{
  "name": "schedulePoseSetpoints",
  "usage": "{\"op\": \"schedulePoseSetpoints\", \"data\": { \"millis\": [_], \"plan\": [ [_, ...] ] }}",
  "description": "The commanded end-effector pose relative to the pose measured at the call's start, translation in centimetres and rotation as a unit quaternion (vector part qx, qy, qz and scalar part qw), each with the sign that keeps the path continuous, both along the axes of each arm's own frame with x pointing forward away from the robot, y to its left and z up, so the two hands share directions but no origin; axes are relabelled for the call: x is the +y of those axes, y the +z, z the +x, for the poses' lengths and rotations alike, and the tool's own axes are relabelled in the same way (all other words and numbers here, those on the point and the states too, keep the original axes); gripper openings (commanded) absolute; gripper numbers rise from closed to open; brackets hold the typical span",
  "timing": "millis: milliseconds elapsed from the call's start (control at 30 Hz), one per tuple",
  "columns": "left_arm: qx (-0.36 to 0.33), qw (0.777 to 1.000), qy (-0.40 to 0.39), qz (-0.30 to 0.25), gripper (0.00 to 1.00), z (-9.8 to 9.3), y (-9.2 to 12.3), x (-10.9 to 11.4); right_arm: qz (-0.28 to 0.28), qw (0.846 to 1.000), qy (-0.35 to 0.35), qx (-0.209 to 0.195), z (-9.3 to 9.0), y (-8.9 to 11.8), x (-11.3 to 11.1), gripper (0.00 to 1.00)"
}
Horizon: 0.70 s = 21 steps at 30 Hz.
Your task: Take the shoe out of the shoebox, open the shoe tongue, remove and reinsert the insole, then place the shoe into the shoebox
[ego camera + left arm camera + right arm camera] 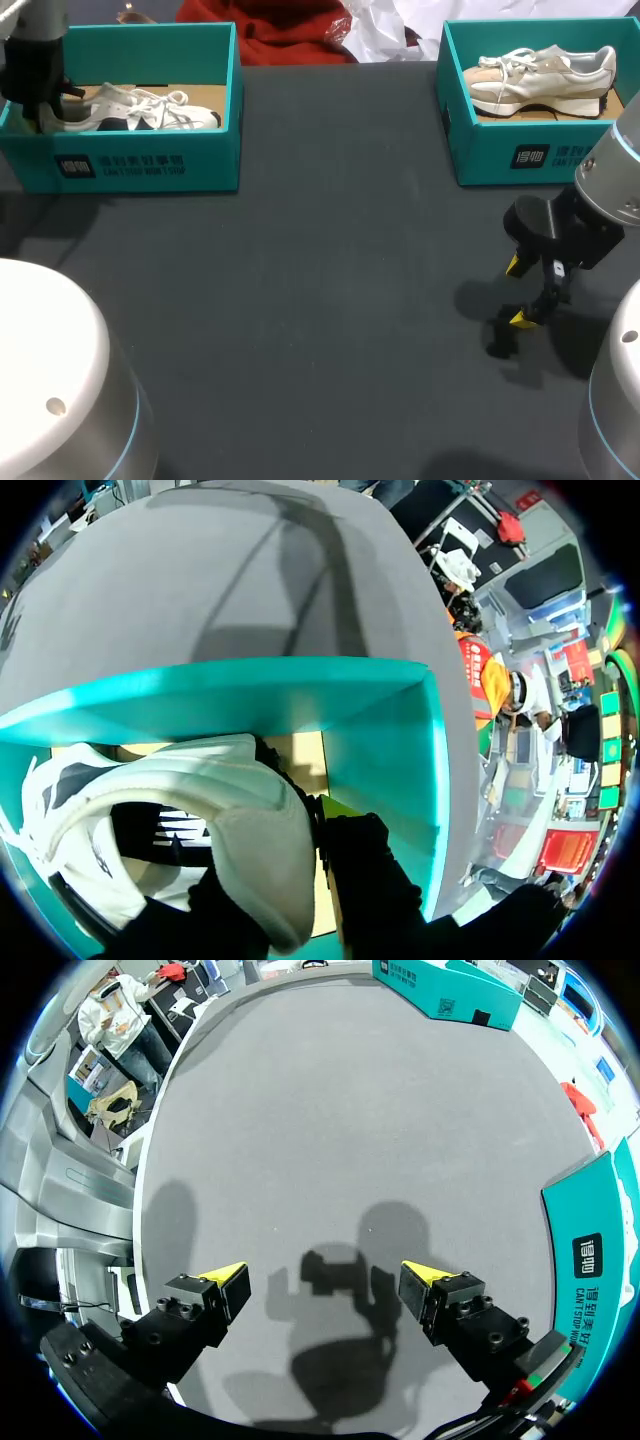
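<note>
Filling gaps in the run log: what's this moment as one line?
phase: white shoe being lowered back into left box | left gripper: at its heel, inside box | right gripper: open, empty, above table

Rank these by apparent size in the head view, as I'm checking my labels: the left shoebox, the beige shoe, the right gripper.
1. left shoebox
2. beige shoe and right gripper: about alike; gripper sits nearer the camera, so unranked.

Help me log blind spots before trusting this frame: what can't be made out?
Left pincer grip on the white shoe: head view, the arm covers the heel; left wrist view, the heel blocks the contact.
Insole: too dark inside the shoe, left wrist view.
Right shoebox contents: right wrist view shows only its outer wall.
</note>
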<state>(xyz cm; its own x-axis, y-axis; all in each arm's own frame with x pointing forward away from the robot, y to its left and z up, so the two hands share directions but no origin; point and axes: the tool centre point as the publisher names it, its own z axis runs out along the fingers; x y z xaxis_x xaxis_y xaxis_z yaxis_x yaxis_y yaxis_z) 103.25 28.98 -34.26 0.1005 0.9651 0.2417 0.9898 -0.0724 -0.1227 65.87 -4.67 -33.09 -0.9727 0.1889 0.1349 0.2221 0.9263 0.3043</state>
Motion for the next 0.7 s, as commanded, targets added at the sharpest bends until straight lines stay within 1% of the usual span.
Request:
{"op": "schedulePoseSetpoints", "data": {
  "millis": [33, 267, 600, 700],
  "plan": [
    [0.006, 1.0, 0.002, 0.005, 0.0, 0.4, -0.9, -0.6, -0.001, 1.0, -0.001, -0.001, -0.1, -0.1, 0.0, 1.0],
    [0.014, 1.0, 0.006, 0.009, 0.0, 0.7, -2.3, -0.7, -0.001, 1.0, -0.001, -0.001, -0.1, -0.1, 0.0, 1.0],
    [0.02, 1.0, 0.008, 0.007, 0.0, 0.8, -3.3, -0.3, -0.001, 1.0, -0.001, -0.001, -0.1, -0.1, 0.0, 1.0],
    [0.019, 1.0, 0.008, 0.005, 0.09, 0.7, -3.3, -0.2, -0.001, 1.0, -0.001, -0.001, -0.1, -0.1, 0.0, 1.0]
  ]
}}
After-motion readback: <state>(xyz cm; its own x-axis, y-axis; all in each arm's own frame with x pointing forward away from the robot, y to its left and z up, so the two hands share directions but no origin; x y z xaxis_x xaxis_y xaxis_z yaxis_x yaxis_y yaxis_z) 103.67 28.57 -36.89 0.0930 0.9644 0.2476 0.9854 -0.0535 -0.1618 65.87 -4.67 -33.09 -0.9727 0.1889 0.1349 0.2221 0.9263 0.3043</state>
